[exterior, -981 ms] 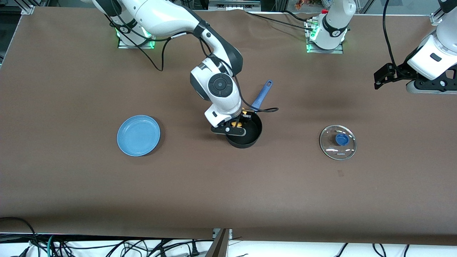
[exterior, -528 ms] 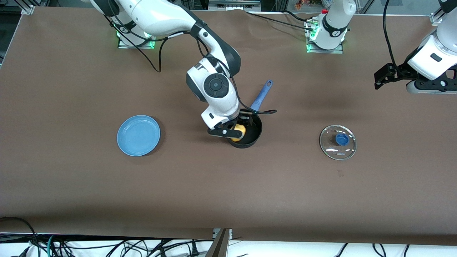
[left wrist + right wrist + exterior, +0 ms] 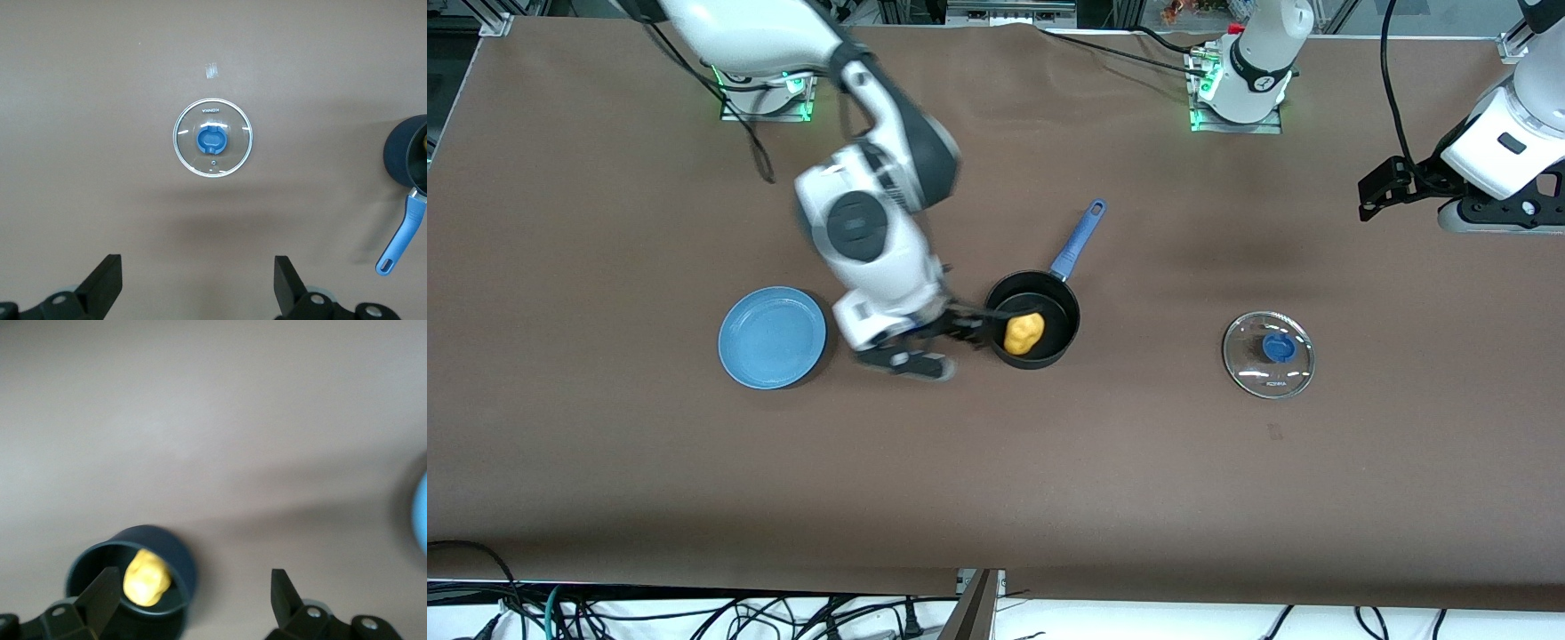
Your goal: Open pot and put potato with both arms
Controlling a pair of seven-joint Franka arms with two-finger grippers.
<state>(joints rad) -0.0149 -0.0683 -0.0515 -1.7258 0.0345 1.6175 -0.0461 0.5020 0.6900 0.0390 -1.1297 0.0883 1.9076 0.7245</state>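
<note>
The black pot (image 3: 1049, 351) stands open in the middle of the table, its blue handle (image 3: 1080, 236) pointing toward the robots' bases. The yellow potato (image 3: 1024, 333) lies inside it, free of any gripper. My right gripper (image 3: 951, 340) is open and empty, between the pot and the blue plate, one finger over the pot's rim. In the right wrist view the potato (image 3: 148, 577) sits in the pot (image 3: 180, 567) beside my open gripper (image 3: 193, 597). The glass lid (image 3: 1268, 354) with its blue knob lies flat toward the left arm's end. My left gripper (image 3: 197, 280) is open and waits above the table there.
A flat blue plate (image 3: 772, 337) lies toward the right arm's end, close to the right hand. The left wrist view shows the lid (image 3: 213, 140) and the pot's handle (image 3: 400, 240). A small pale mark (image 3: 1274, 432) is on the brown cloth near the lid.
My right gripper let go of the potato, which now lies in the pot, and swung out of the pot toward the blue plate. The left arm has not moved.
</note>
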